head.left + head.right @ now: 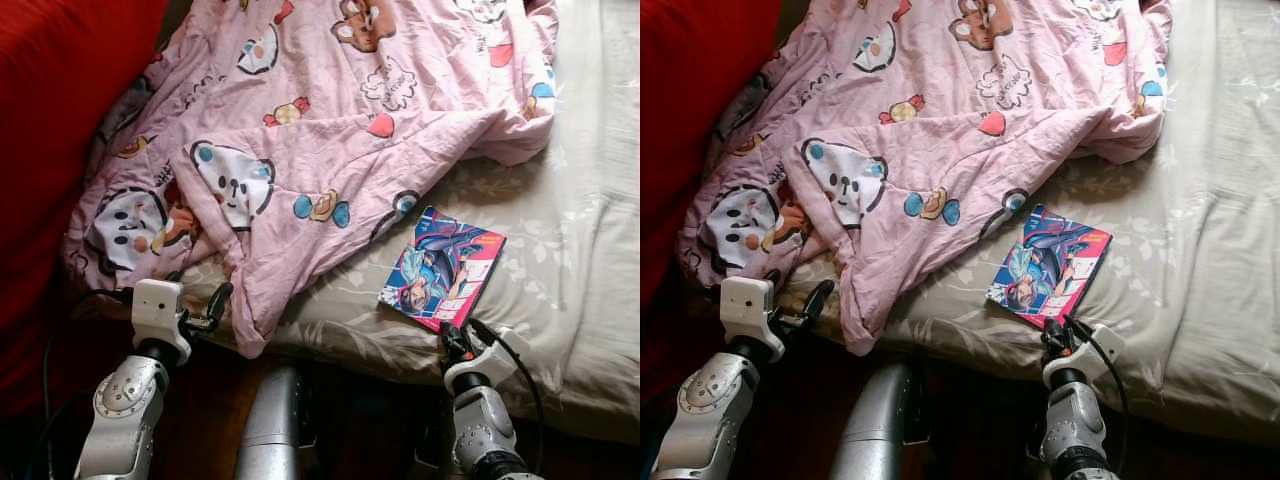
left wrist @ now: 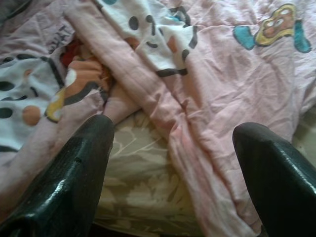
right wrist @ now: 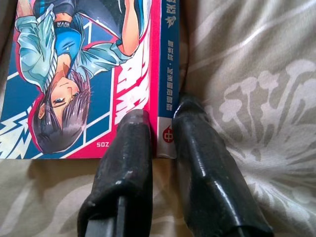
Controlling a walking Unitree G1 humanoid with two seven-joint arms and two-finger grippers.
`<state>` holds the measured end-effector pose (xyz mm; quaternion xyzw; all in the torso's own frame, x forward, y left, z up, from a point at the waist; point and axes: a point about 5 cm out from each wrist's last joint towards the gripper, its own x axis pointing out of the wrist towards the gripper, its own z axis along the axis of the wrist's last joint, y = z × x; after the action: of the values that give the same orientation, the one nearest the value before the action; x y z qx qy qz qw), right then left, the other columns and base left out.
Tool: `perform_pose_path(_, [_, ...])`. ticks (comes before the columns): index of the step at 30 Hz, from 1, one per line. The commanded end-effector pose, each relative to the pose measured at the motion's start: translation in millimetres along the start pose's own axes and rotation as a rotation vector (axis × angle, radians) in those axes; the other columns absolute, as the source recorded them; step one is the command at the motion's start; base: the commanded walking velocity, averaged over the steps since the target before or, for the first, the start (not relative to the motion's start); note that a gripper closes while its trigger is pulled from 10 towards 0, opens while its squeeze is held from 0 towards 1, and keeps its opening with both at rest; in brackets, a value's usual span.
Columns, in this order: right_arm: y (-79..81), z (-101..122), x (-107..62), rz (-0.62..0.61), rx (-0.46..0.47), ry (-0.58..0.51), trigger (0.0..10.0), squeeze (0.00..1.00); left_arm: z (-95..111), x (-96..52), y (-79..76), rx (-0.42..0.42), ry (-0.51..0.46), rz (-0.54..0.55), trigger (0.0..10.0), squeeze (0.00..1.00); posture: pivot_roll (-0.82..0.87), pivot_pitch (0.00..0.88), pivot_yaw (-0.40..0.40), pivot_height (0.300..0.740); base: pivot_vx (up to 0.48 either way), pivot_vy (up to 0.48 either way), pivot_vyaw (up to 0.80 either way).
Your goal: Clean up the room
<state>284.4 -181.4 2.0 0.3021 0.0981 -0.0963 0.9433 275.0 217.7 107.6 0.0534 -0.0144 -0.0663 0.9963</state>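
Bed sheet point(image 1: 560, 270): beige with pale floral print, creased, covers the mattress on the right side.
Red cloth point(image 1: 60, 120): plain red surface along the left edge of the bed, touching the bedding beside it.
Floor point(image 1: 200, 420): dark, shaded strip below the front edge of the bed.

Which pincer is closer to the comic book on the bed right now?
The right pincer: its fingertips sit at the comic book's near corner, on the bed sheet. The left pincer is well off to the side, open, at the edge of the pink blanket.
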Motion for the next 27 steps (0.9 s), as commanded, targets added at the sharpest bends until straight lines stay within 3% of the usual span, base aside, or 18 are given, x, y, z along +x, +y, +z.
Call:
perform_pose_path(1, [-15.0,-16.0,-12.4,-0.094,0.002,0.056,0.0,0.00,-10.6,-6.5,6.9,0.030,0.046,0.021,10.0,0.00,0.14,0.302,0.169,0.618,0.000,0.000,0.00])
perform_pose_path(7, [-21.3,-14.3,-19.7,-0.112,-0.060,0.005,0.0,0.00,-14.9,-5.3,7.9,0.031,0.049,0.031,10.0,0.00,0.12,0.266,0.154,0.618,0.000,0.000,0.00])
perform_pose_path(16, [-36.5,-14.3,-32.7,-0.173,-0.062,-0.037,0.0,0.00,-22.3,-3.8,9.8,0.028,0.057,0.046,10.0,0.00,0.09,0.210,0.137,0.618,0.000,0.000,0.00])
perform_pose_path(18, [-46.7,-13.1,-40.0,-0.238,-0.027,-0.068,0.0,0.00,-24.8,-0.4,10.5,0.027,0.058,0.050,10.0,0.00,0.07,0.190,0.132,0.618,0.000,0.000,0.00])
perform_pose_path(27, [-59.7,-12.3,-47.4,-0.319,0.121,-0.110,0.0,0.00,-27.2,6.7,7.6,0.023,0.055,0.046,10.0,0.00,0.05,0.169,0.129,0.618,0.000,0.000,0.00])
